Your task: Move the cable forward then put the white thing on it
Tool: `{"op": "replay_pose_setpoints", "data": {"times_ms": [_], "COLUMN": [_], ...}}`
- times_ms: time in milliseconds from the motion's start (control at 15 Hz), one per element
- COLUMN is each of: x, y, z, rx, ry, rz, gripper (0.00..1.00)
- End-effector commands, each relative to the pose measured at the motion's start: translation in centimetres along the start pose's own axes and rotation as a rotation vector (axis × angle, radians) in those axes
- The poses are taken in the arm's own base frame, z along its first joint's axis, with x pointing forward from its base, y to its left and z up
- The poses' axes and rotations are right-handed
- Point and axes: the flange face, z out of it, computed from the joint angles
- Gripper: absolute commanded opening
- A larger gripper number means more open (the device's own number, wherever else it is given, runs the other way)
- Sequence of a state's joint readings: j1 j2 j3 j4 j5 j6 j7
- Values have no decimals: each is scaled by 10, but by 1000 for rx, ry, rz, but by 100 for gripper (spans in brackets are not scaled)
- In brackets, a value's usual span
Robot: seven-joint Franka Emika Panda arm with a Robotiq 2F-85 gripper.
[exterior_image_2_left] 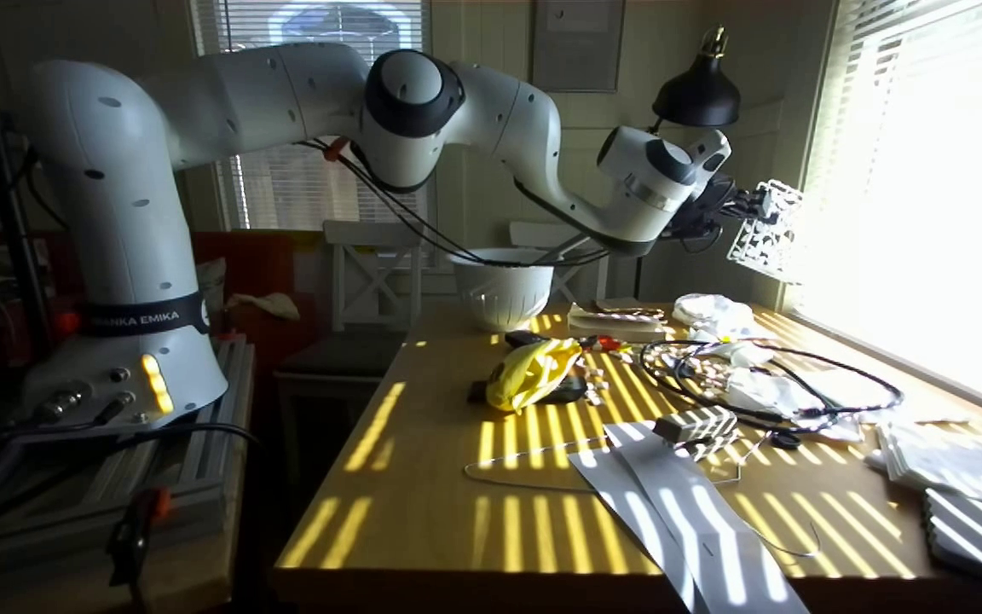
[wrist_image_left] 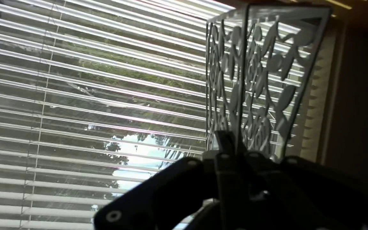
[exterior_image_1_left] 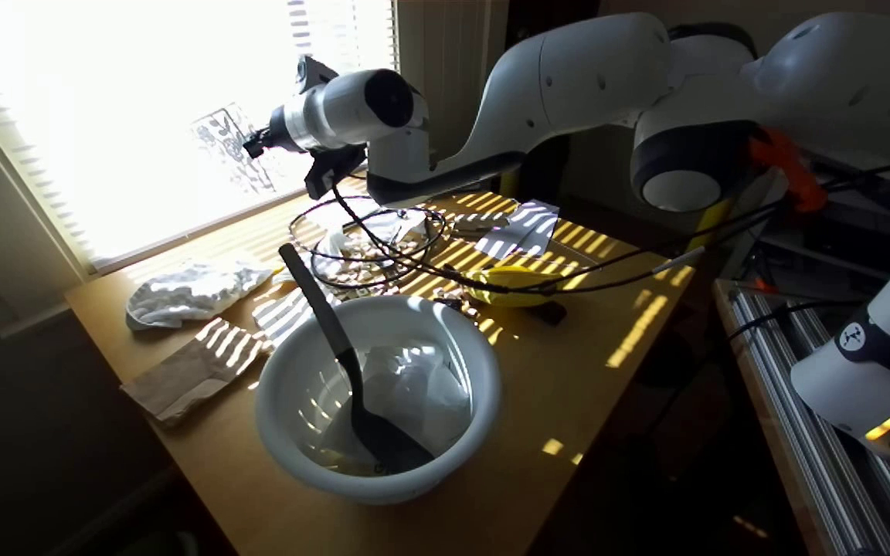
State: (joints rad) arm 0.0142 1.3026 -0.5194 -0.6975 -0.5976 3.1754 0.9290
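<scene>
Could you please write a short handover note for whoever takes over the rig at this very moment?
Gripper: closed on the white thing, a piece with openwork sides, held above table height in front of the window.
Cable: black, lying in loose coils on the table, towards the window side.
Done: white thing gripped and off the table. Whether the forward move is complete, I cannot tell.
Left: probably check the coils' position, then lower the white thing onto them and release.
</scene>
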Motion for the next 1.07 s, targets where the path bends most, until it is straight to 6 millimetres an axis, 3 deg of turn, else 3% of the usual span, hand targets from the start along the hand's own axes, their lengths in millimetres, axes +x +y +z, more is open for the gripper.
{"op": "replay_pose_setpoints", "data": {"times_ms": [0,200,400,533,733,800,867,1000], "x": [40,70,95,94,77,64,68,54], "y": [23,37,71,91,93,85,90,84], "z": [-26,-44,-47,-50,-50,-49,-38,-38], "rx": [112,180,60,-6,-68,-67,-40,-53], "ry": [148,281,298,271,210,159,214,173], "rz": [73,104,247,328,435,464,382,414], "gripper": [1,1,1,1,1,1,3,3]}}
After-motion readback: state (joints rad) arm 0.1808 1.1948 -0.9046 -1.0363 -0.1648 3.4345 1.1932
